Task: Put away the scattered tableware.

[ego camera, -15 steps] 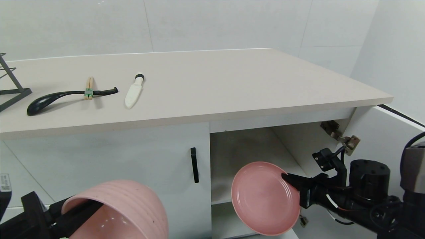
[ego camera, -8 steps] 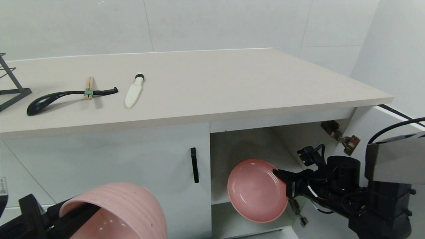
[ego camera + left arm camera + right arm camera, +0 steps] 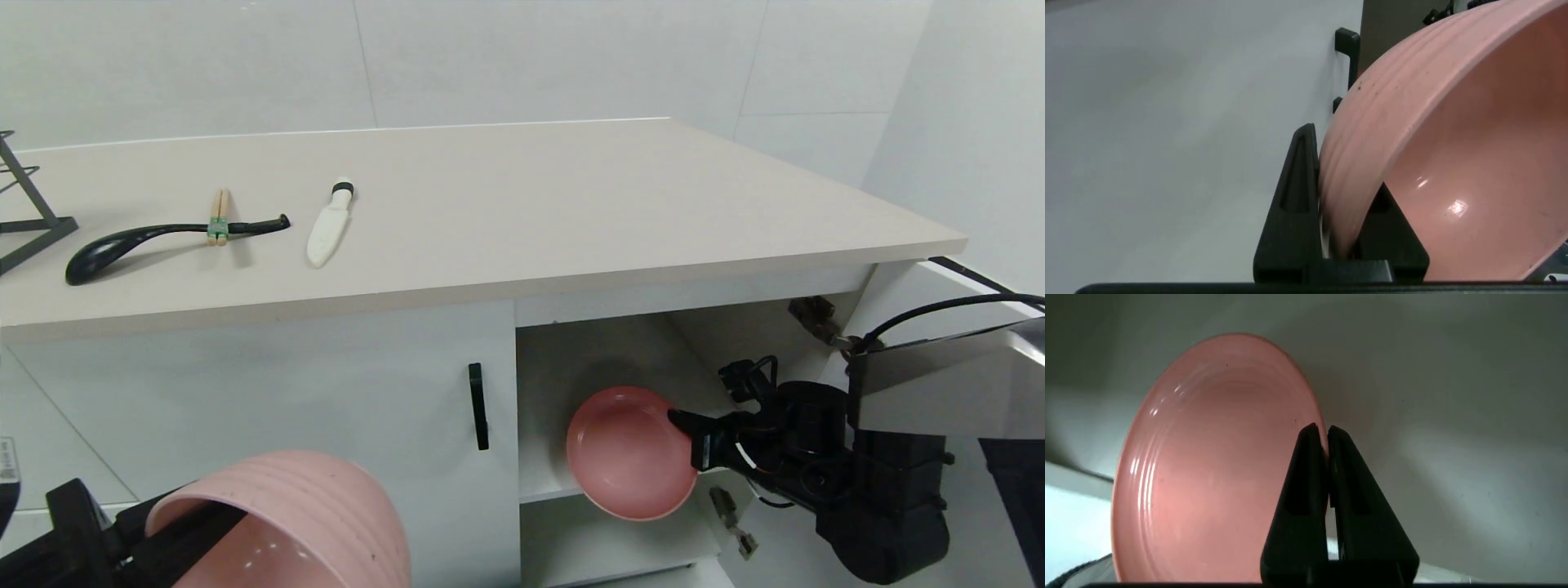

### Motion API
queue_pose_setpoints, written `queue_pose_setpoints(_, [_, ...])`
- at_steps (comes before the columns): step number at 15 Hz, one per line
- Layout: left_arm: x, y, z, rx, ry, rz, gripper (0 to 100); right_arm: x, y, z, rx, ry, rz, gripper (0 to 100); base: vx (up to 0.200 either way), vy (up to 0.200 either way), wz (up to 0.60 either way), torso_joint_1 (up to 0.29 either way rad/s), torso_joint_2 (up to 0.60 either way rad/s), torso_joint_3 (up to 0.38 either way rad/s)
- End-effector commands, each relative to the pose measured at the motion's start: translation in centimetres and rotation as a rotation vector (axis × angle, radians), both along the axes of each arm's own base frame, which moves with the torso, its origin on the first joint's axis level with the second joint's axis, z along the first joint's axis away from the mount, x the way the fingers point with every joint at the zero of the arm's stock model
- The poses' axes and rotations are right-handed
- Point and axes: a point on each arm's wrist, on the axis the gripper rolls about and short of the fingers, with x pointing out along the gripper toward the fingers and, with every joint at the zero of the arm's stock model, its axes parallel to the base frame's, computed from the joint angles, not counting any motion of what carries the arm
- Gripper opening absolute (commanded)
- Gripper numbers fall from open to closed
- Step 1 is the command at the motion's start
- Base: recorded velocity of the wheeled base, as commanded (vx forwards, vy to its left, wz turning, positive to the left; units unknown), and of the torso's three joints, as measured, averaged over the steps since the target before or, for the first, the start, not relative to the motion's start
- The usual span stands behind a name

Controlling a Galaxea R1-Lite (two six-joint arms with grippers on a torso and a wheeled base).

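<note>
My right gripper (image 3: 684,426) is shut on the rim of a pink plate (image 3: 624,453), held on edge inside the open cabinet (image 3: 604,359) just above its shelf. The right wrist view has the pink plate (image 3: 1212,449) clamped between the gripper (image 3: 1327,437) fingers. At the lower left, my left gripper (image 3: 175,527) is shut on the rim of a ribbed pink bowl (image 3: 326,523); the left wrist view shows the bowl (image 3: 1437,139) pinched by the gripper (image 3: 1331,204). On the counter lie a black ladle (image 3: 163,238), chopsticks (image 3: 218,216) and a white knife (image 3: 329,222).
The left cabinet door (image 3: 269,408) is closed, with a black handle (image 3: 478,406). The right door (image 3: 939,302) stands swung open beside my right arm. A black rack (image 3: 33,216) sits at the counter's left edge. The counter's right half is bare.
My right arm has carried the pink plate forward and deeper into the open cabinet, a little higher in view. The left arm with the bowl has barely moved.
</note>
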Motion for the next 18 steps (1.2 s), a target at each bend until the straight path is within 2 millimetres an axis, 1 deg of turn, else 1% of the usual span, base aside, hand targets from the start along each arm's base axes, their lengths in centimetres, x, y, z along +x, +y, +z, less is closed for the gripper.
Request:
queue_pose_setpoints(1, [0.0,0.0,0.0,0.0,0.001,0.0,0,0.9,0.3,-1.0,0.002,-0.006,0.003,0,0.0,0.0,0.0,0.0,0.0,0.0])
queue_pose_setpoints(3, [0.0,0.0,0.0,0.001,0.002,0.0,0,1.7,0.8,-1.5,0.024,-0.013,0.001,0,0.0,0.0,0.0,0.0,0.0,0.0])
queue_pose_setpoints(5, [0.0,0.0,-0.1,0.002,0.005,0.0,0,2.9,1.4,-1.4,0.066,-0.04,-0.005,0,0.0,0.0,0.0,0.0,0.0,0.0])
queue_pose_setpoints(8, [0.0,0.0,-0.1,0.002,0.005,0.0,0,3.9,2.2,-2.4,0.087,-0.049,0.002,0,0.0,0.0,0.0,0.0,0.0,0.0])
queue_pose_setpoints(10, [0.0,0.0,-0.2,0.003,0.007,0.0,0,4.8,2.7,-2.4,0.096,-0.076,-0.031,0,0.0,0.0,0.0,0.0,0.0,0.0])
queue_pose_setpoints(12, [0.0,0.0,-0.2,0.003,0.007,0.0,0,5.2,3.2,-2.2,0.134,-0.079,-0.059,0,0.0,0.0,0.0,0.0,0.0,0.0])
queue_pose_setpoints(15, [0.0,0.0,-0.1,0.002,0.005,0.0,0,5.4,3.2,-2.8,0.123,-0.077,-0.068,0,0.0,0.0,0.0,0.0,0.0,0.0])
queue_pose_setpoints(16, [0.0,0.0,-0.1,0.002,0.005,0.0,0,5.5,3.1,-3.1,0.115,-0.081,-0.089,100,0.0,0.0,0.0,0.0,0.0,0.0])
queue_pose_setpoints(18, [0.0,0.0,-0.2,0.004,0.008,0.0,0,6.3,3.4,-3.1,0.104,-0.116,-0.121,100,0.0,0.0,0.0,0.0,0.0,0.0])
